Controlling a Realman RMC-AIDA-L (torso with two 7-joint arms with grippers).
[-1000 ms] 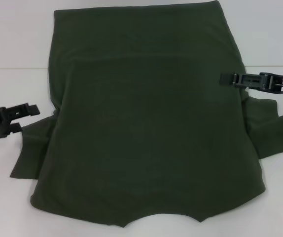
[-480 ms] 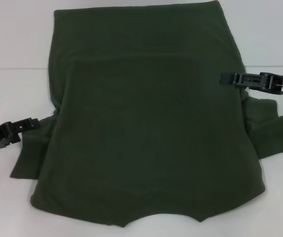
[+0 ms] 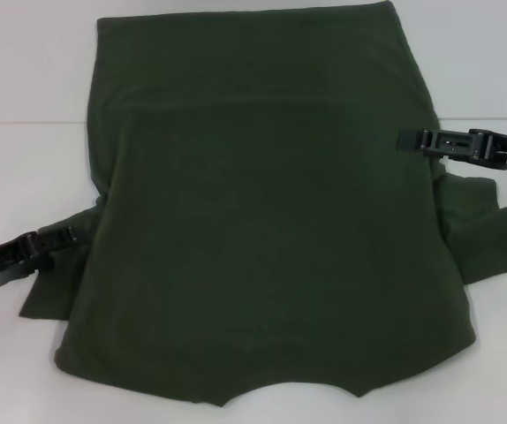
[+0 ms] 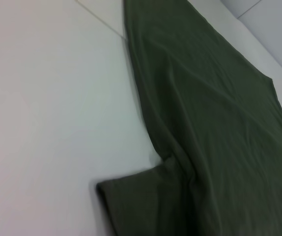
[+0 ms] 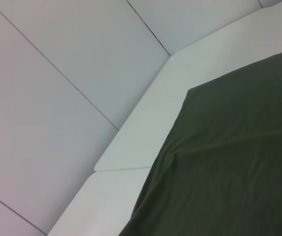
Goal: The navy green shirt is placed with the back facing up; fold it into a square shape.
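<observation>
Left gripper low and right gripper higher at the sides of the navy green shirt (image 3: 271, 221), which lies spread back-up on the white table (image 3: 24, 79).

Left gripper (image 3: 70, 234) reaches in nearly level from the robot's left, tip at the seam where the left sleeve (image 3: 55, 283) meets the body; its fingers are open and it holds no cloth. Right gripper (image 3: 404, 139) lies level from the right, tip over the shirt's right edge just above the right sleeve (image 3: 483, 234); how its fingers stand cannot be told, and whether they pinch cloth cannot be confirmed. Against a second ago, the left gripper has dropped lower and slid inward from clear of the sleeve to the body's edge; the right one has barely shifted and the shirt's outline is unchanged. Left wrist view: sleeve and side seam (image 4: 180, 167) close below.
</observation>
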